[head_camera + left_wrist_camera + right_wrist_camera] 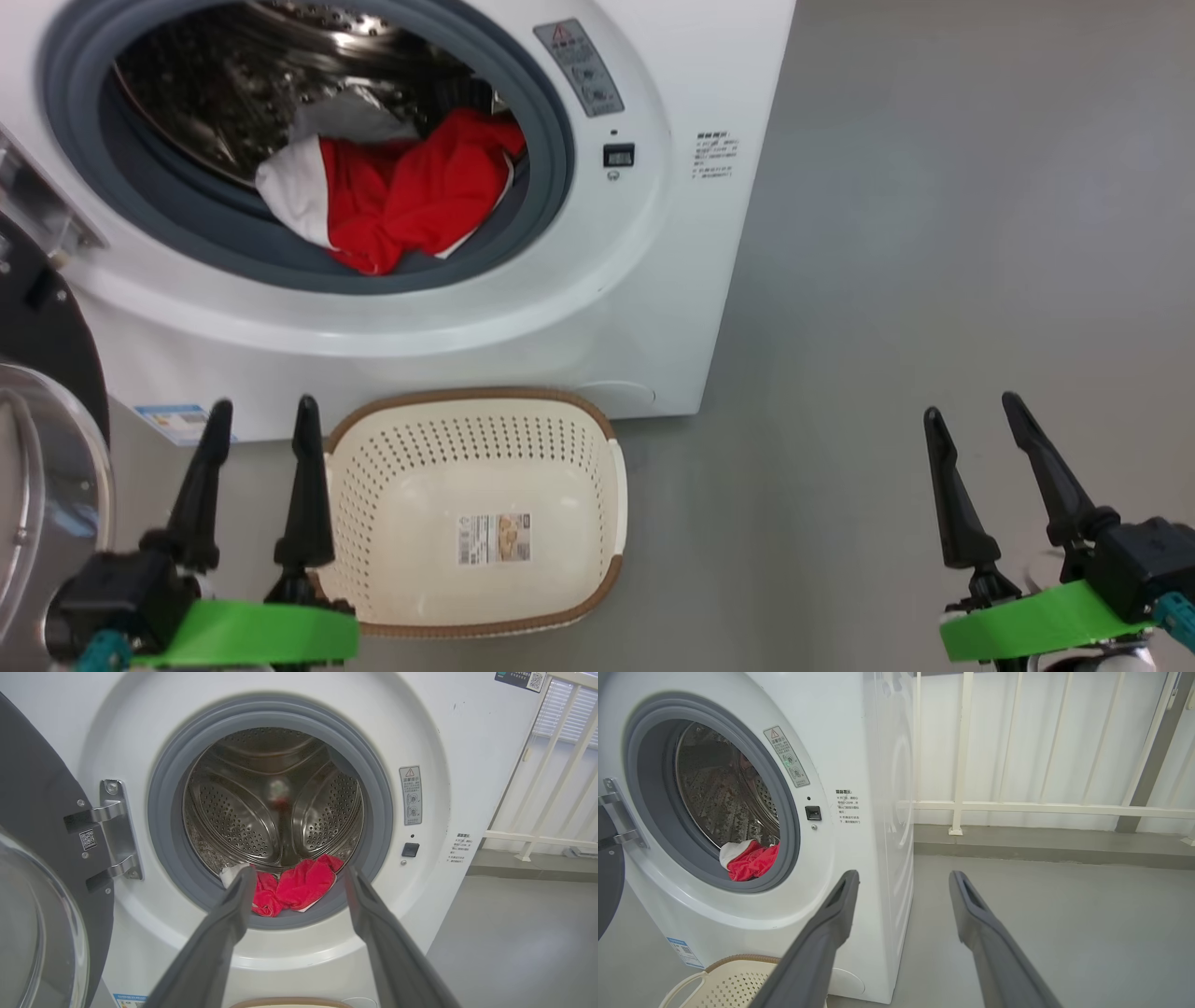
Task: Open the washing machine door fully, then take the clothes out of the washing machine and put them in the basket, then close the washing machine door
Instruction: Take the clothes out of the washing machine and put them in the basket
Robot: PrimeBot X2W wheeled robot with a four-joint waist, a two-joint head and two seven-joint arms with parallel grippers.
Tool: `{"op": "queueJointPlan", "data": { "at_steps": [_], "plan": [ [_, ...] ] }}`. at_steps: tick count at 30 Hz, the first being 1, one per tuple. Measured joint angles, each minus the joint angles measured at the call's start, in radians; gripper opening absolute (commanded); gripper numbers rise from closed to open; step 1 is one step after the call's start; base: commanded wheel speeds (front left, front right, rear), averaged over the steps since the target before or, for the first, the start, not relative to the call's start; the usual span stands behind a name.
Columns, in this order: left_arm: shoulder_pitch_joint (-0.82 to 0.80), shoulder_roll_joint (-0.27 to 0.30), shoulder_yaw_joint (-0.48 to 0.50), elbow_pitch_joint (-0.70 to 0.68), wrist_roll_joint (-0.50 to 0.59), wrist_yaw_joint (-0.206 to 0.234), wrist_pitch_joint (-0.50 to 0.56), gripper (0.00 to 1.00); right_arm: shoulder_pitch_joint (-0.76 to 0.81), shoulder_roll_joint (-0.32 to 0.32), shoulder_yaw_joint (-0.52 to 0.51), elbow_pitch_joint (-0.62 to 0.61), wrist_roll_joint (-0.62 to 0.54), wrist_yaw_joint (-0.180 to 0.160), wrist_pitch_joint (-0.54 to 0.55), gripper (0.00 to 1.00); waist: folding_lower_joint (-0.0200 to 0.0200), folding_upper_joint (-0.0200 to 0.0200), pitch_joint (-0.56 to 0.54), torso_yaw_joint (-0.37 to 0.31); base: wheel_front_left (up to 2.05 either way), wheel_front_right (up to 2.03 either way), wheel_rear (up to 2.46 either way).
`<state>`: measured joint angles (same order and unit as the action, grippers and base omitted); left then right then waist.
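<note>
Hovering low before the washing machine (653,308), the left gripper (264,403) has its fingers spread apart, gripping nothing, just beside the left side of the basket (467,395). Right gripper (971,404) likewise spread, holding nothing, well off to the right over grey floor (934,233). Basket sits on the floor right up against the machine's front, sticker on its bottom showing. The clothes (401,201), red with white parts, lie bunched at the drum's (243,812) front lip, on the lower grey gasket (551,168). The washing machine door (47,345) stands swung open to the left on its hinge.
</note>
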<state>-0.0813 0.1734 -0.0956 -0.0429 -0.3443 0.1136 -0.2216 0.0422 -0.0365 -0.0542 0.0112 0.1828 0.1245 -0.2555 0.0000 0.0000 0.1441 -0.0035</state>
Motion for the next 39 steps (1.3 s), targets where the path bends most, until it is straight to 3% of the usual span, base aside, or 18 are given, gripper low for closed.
{"op": "queueJointPlan", "data": {
  "at_steps": [16, 39],
  "plan": [
    [-0.335, 0.008, 0.026, 0.153, -0.045, -0.019, 0.010, 1.00, -0.128, -0.002, 0.032, -0.003, -0.008, 0.000, 0.000, 1.00, 0.0000, 0.0000, 0.177, -0.011, 0.00, 0.00, 0.00],
    [-0.805, 0.035, 0.004, 0.524, -0.024, -0.026, 0.026, 1.00, -0.219, -0.006, 0.040, -0.022, -0.008, 0.000, 0.000, 1.00, 0.0000, 0.0000, 0.366, -0.060, 0.00, 0.00, 0.00]
  ]
}}
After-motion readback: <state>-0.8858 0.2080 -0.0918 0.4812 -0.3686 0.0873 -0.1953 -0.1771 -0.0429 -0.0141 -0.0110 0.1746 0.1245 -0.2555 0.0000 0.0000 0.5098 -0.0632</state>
